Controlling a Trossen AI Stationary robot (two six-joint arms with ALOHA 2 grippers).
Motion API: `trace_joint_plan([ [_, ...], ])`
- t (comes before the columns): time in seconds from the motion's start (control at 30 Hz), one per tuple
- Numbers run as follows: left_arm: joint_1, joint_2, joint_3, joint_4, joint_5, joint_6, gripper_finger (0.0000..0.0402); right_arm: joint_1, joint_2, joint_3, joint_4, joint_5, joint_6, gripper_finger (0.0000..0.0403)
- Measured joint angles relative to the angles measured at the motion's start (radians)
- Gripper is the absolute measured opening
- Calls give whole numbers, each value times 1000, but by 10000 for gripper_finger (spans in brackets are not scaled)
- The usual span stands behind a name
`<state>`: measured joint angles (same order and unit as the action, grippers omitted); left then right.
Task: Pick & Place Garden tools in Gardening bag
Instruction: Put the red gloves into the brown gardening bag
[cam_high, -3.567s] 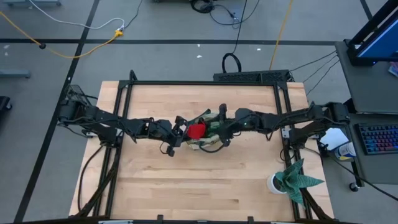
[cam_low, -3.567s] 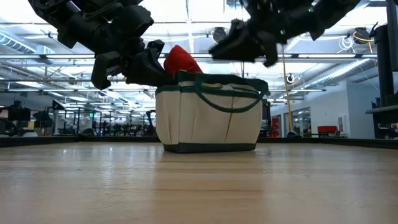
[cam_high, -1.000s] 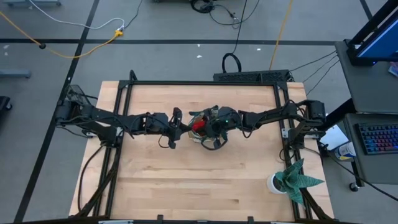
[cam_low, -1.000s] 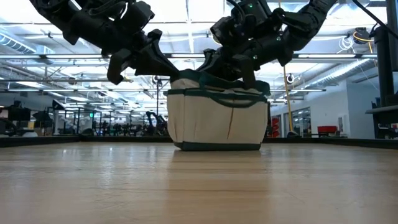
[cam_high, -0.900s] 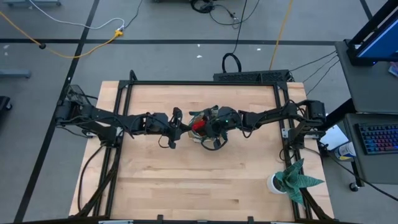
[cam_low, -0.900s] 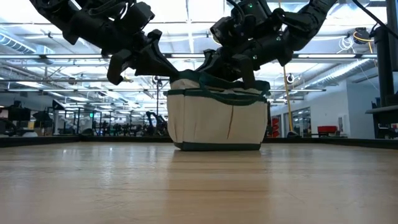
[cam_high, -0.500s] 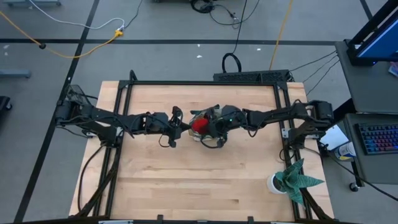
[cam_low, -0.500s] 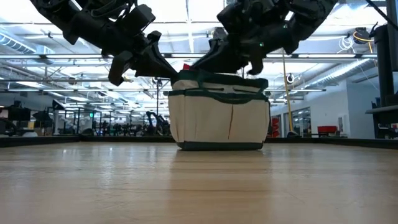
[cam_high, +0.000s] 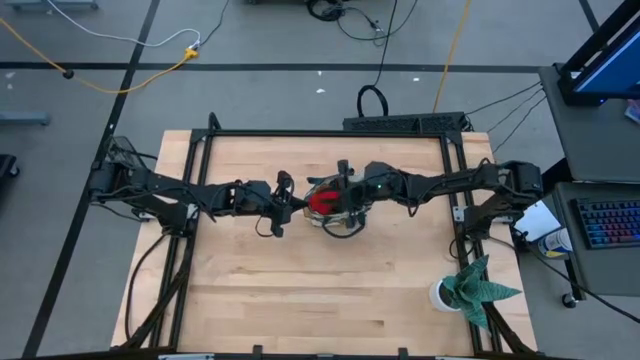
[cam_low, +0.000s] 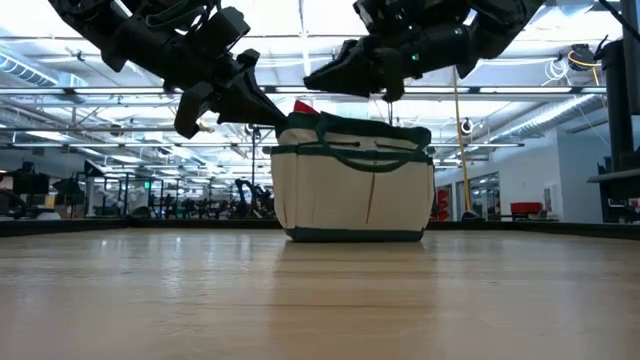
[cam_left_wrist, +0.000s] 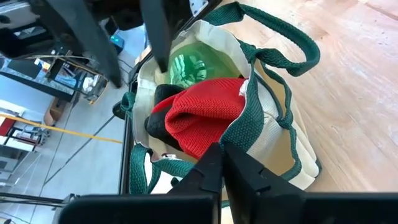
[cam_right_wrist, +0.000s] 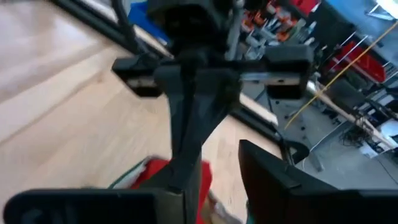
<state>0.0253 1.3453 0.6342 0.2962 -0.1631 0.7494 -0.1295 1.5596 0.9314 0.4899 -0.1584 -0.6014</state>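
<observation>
The cream-and-green gardening bag (cam_high: 338, 208) stands upright on its base at the table's middle, and also shows in the low view (cam_low: 352, 190). Inside it lie a red glove (cam_left_wrist: 202, 118), a green spray bottle (cam_left_wrist: 189, 65) and something dark under the glove. The glove's top shows just above the rim (cam_low: 305, 106). My left gripper (cam_high: 291, 207) is shut at the bag's left end. My right gripper (cam_low: 322, 78) hangs open and empty above the bag's opening, clear of it; it also shows in the high view (cam_high: 344, 185). My left gripper (cam_left_wrist: 221, 158) pinches the green-trimmed rim (cam_left_wrist: 235, 138) of the bag's left end wall between its two fingers. It comes slanting down from the table's left side (cam_low: 268, 118). The bag stays upright with its base on the table.
A spiky green plant (cam_high: 478, 283) in a white pot (cam_high: 445, 295) stands at the table's near right corner. A black frame (cam_high: 330, 133) runs along the table's far and side edges. Bare wood lies in front of the bag.
My right gripper has risen a little and still hangs above the bag's opening, shifted a little to the left. The bag has shifted a little to the right, and the red glove shows less above the rim. My left gripper has risen and shifted a little.
</observation>
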Motion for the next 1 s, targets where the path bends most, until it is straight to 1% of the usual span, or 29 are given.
trace_joint_plan([
  [0.07,0,0,0,7,2,0,5,-4,17,2,30,-3,22,107],
  [0.17,0,1,0,38,5,5,12,-9,52,2,29,-2,48,113],
  [0.23,0,1,0,54,7,13,14,-9,84,2,31,0,37,113],
  [0.37,0,2,-1,47,7,23,5,-9,126,3,38,0,31,103],
  [0.5,4,2,-1,24,5,23,13,-11,128,5,-31,0,35,89],
  [0.63,7,2,-1,12,-11,7,5,-16,127,6,-118,0,41,77],
  [0.8,9,2,-1,11,-19,3,11,-36,126,6,-231,-4,94,69],
  [0.9,10,2,-1,14,-21,12,4,-46,127,6,-247,-11,115,69],
  [1.0,9,3,-2,49,-19,8,9,-53,127,5,-233,-64,118,69],
])
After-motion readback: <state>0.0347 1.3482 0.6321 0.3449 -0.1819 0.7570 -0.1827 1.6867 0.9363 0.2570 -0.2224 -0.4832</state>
